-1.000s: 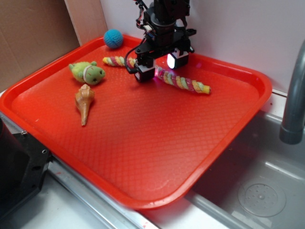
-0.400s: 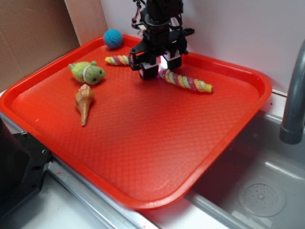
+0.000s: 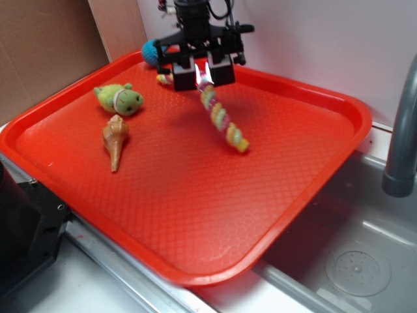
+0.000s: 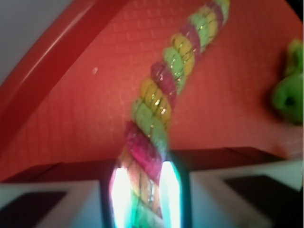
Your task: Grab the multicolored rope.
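Note:
The multicolored rope (image 3: 221,120) hangs slanting down to the right from my gripper (image 3: 203,73), which is shut on its middle above the back of the red tray (image 3: 195,215). The rope's lower end is near the tray surface; its other end shows just left of the fingers (image 3: 164,79). In the wrist view the twisted yellow, pink and green rope (image 4: 161,95) runs up and away from between my glowing pads (image 4: 170,190), clamped tight by the gripper (image 4: 145,194).
A green plush toy (image 3: 119,98) and an orange shell-shaped toy (image 3: 115,139) lie on the tray's left side. A blue yarn ball (image 3: 151,51) sits at the back left corner behind the gripper. A sink (image 3: 352,261) and grey faucet pipe (image 3: 402,130) are at right.
My gripper closed on the rope, then rose and shifted left toward the back. The rope lifted off the tray; its right end swung in and now dangles.

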